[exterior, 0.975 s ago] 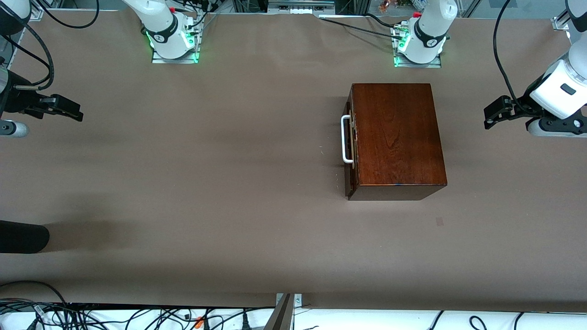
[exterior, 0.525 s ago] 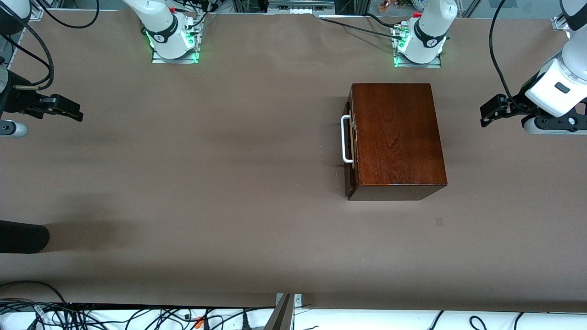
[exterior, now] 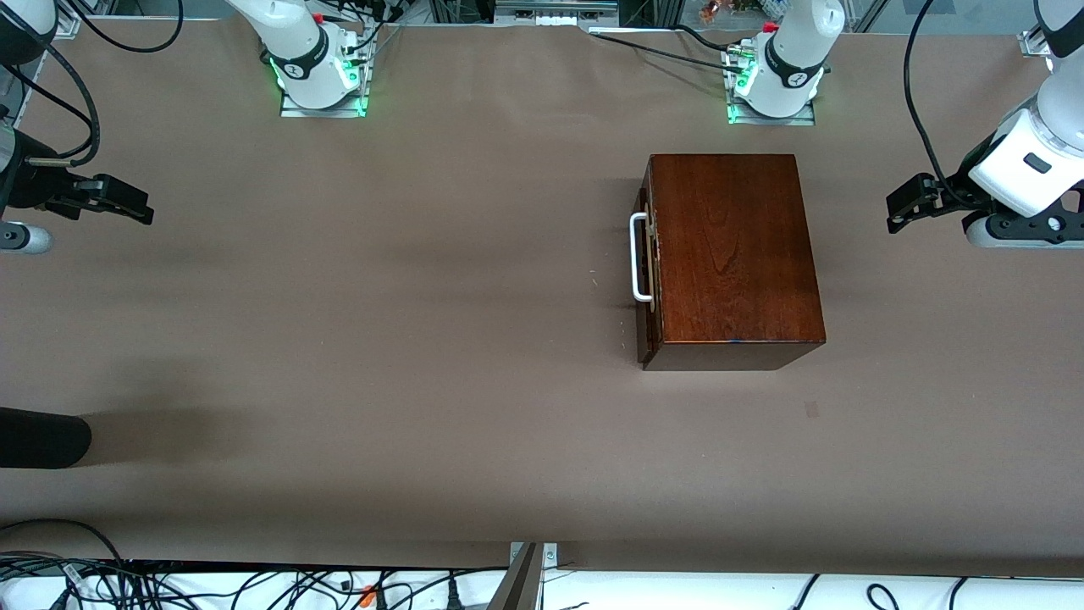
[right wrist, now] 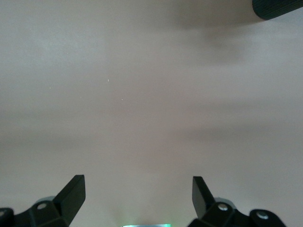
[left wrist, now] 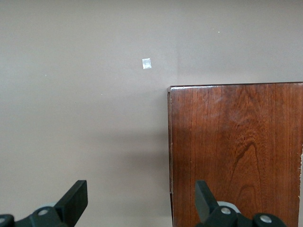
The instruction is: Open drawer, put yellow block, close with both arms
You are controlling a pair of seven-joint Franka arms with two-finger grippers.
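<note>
Since the handle (exterior: 641, 257) faces the right arm's end, the spread-fingered right gripper (exterior: 127, 203) must cross the table while the left gripper (exterior: 906, 203), also spread, hovers beside the box (exterior: 732, 254).

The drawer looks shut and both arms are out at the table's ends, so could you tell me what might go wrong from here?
1. No yellow block shows in any view, so the put step may have nothing to pick.
2. The drawer is shut; pulling its white handle could drag the whole wooden box unless it is braced.
3. The open left claw hangs over the table beside the box and could clip its edge; the right claw, also open, waits.
</note>
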